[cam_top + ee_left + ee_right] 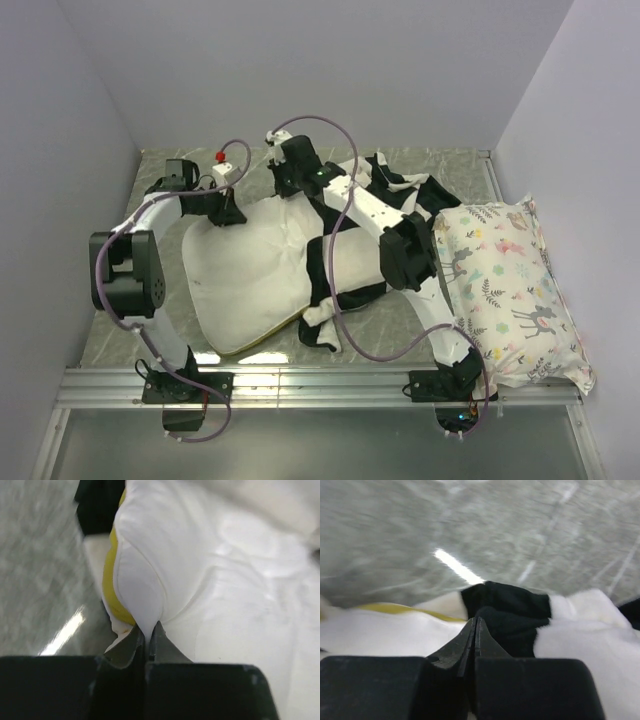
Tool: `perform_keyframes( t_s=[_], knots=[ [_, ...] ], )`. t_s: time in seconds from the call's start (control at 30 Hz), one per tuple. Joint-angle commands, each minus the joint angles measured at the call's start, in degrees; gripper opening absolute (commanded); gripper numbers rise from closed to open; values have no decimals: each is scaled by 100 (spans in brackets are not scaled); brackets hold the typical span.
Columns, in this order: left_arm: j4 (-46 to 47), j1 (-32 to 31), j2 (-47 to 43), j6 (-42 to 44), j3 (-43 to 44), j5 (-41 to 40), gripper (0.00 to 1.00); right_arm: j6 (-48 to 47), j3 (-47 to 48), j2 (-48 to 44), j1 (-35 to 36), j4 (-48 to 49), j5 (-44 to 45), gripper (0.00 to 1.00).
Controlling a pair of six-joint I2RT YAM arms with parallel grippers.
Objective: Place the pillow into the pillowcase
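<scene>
The white pillow [245,270] with its yellow band [270,335] lies left of centre on the table. The black and white checked pillowcase [355,275] is bunched over the pillow's right side. My left gripper [232,212] is at the pillow's far left corner. In the left wrist view it [148,630] is shut on a fold of the white pillow [215,580] beside the yellow band [111,585]. My right gripper [288,185] is at the far edge. In the right wrist view it [475,621] is shut at a black fold of the pillowcase [515,605], next to the pillow [380,630].
A pillow printed with deer and plants [505,290] lies along the right side of the grey marble table [120,330]. Walls close the left, back and right. A metal rail [320,385] runs along the near edge by the arm bases.
</scene>
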Motion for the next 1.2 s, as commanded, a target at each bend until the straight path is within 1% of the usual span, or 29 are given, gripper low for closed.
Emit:
perform_keyframes(
  t_s=[0.0,0.03,0.1,0.13,0.17,0.23,0.3,0.33,0.43,0.5,0.53,0.57,0.6,0.67,0.7,0.73,0.77,0.8,0.83,0.87,0.9,0.93,0.97,1.0,1.03,1.07,1.1,1.13,1.17],
  knots=[
    [973,-625,-936,-685,-72,1604,0,781,12,-1117,215,185,-1121,0],
    [1151,-678,-1042,-887,-177,1702,0,974,-31,-1205,267,176,-1313,0],
    [1547,-827,-1358,-1485,-283,1878,0,1212,-119,-1451,303,220,-1429,0],
    [1966,-863,-1455,-1687,-414,1896,0,1465,-242,-1522,312,263,-1629,0],
    [2171,-889,-1647,-2098,-485,1914,0,1590,-295,-1601,338,299,-1701,0],
    [2601,-933,-1824,-2496,-721,1905,0,1844,-505,-1803,390,351,-1842,0],
    [3033,-925,-1948,-3084,-863,1870,0,2205,-673,-1996,470,457,-2000,0],
    [3112,-916,-1974,-3182,-1037,1818,0,2406,-813,-2058,505,501,-2062,0],
    [3438,-864,-2150,-3463,-1556,1529,0,2592,-928,-2182,619,642,-2124,0],
    [3797,-592,-2168,-3911,-1794,1466,0,2584,-911,-2147,672,712,-2071,0],
    [4121,-312,-2081,-4339,-1978,1448,0,2567,-806,-2025,681,756,-2019,0],
    [4124,-309,-2028,-4526,-2032,1405,0,2523,-744,-1945,698,799,-2018,0],
    [4376,4,-1984,-4710,-2084,1326,0,2462,-665,-1866,707,835,-1931,0],
    [4632,339,-1809,-5123,-2225,1063,0,2391,-341,-1524,707,966,-1913,0],
    [4930,402,-1738,-5238,-2313,992,0,2338,-235,-1409,707,1028,-2026,0],
    [5020,455,-1659,-5335,-2322,878,0,2251,-77,-1330,707,1063,-2036,0],
    [5020,507,-1467,-5484,-2279,590,0,2215,11,-1181,699,1020,-2062,6],
    [5099,508,-1360,-5581,-2174,491,0,2145,151,-1162,690,924,-2062,19],
    [5108,517,-1263,-5652,-2121,403,2,1918,135,-1180,681,810,-2019,43],
    [5030,517,-1071,-5661,-2033,324,18,1785,57,-1406,655,574,-1975,52],
    [4890,517,-1000,-5601,-1780,341,28,1654,-92,-1574,620,476,-1931,59],
    [4201,517,-938,-5417,-1603,349,38,1374,-494,-1810,558,362,-1739,69],
    [3707,517,-981,-4658,-1401,228,52,1223,-724,-2291,445,91,-1633,72],
    [3163,517,-1042,-4216,-1017,26,60,1082,-952,-2592,374,-77,-1544,74],
    [2174,517,-1130,-3724,-839,-89,72,811,-1451,-2873,295,-218,-1361,75],
    [1616,517,-1348,-2588,-672,-238,74,739,-1760,-3146,103,-420,-1263,75],
    [1184,517,-1490,-2107,-418,-396,74,660,-2451,-3749,5,-448,-1210,75],
    [788,525,-1639,-1658,-337,-485,76,659,-2823,-4025,-100,-466,-1218,75],
    [-51,465,-1936,-775,-292,-581,99,659,-3175,-4297,-214,-500,-1236,75]
  ],
)
